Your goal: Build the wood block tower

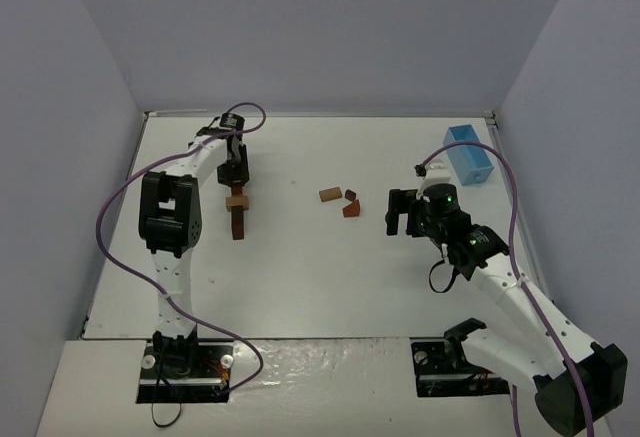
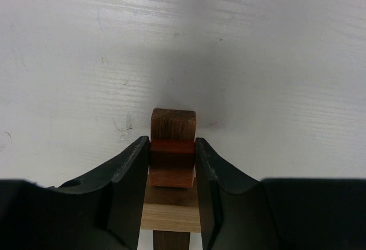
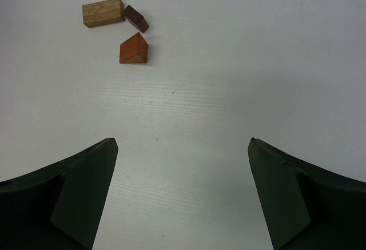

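While pinched shut, left gripper [image 2: 172, 148]: pressed on both sides of a red-brown block [image 2: 171, 156], no gap to see.
Left fingers [image 2: 128, 170]: dark and curved, one on each side of that block, both touching it.
Red-brown block: part of the wood block tower [image 1: 238, 213], near its far end in the left wrist view.
Just past the fingertips: a dark brown block [image 2: 173, 124], touching the red-brown one.
Closer to the wrist: a lighter orange-brown piece, then a wide tan block [image 2: 170, 211], then dark wood again.
Tower's long line: straight down the middle between the left fingers, from wrist to tips.
Upright or tipped: hard to tell for sure.
Tower's place: left side of the table [image 1: 300, 287], right by the left arm, well apart from the other blocks.
Right gripper [image 1: 402, 215]: wide open, holding nothing, touching nothing.
Right fingers [image 3: 86, 193]: far apart, only bare table between them.
Ahead and to the left of the right fingers: three loose wood blocks close together, a loose tan block [image 3: 103, 12], a dark brown wedge [image 3: 136, 18] and a red-brown wedge [image 3: 134, 49].
Loose tan block's long side: lying nearly left to right, along the line from one right finger to the other.
Nearer arm for the loose blocks: the right one, clearly.
Likely next: a soft let-go on the left, then a reach forward and left by the right arm, maybe with a wrist turn.
Blue box [image 1: 468, 154]: far right corner, not part of the job.
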Action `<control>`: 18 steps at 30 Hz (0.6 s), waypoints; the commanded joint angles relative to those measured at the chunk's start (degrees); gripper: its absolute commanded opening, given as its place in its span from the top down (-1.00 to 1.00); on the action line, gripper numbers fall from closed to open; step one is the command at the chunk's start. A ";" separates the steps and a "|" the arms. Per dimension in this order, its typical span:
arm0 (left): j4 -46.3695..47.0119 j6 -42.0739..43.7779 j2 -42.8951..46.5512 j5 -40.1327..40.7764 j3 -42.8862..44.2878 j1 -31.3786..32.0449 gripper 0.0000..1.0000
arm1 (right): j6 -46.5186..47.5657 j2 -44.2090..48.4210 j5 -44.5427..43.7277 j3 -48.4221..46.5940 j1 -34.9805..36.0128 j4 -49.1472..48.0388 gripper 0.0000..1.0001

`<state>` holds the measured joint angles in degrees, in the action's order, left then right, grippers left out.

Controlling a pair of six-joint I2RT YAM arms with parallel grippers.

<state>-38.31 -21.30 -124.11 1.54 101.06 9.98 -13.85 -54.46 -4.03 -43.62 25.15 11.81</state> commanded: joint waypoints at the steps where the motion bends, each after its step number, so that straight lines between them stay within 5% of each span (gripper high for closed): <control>1: -0.27 -0.15 3.29 0.48 1.73 -0.51 0.48 | -0.58 0.82 -0.01 -0.48 -0.18 -2.70 -0.91; 18: -0.13 0.62 5.05 0.39 -1.01 -0.54 0.53 | -0.53 1.19 0.34 -0.59 -0.10 -2.67 -0.91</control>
<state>-38.05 -21.26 -123.70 1.56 100.35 9.98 -13.89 -54.25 -4.02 -43.62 25.15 11.81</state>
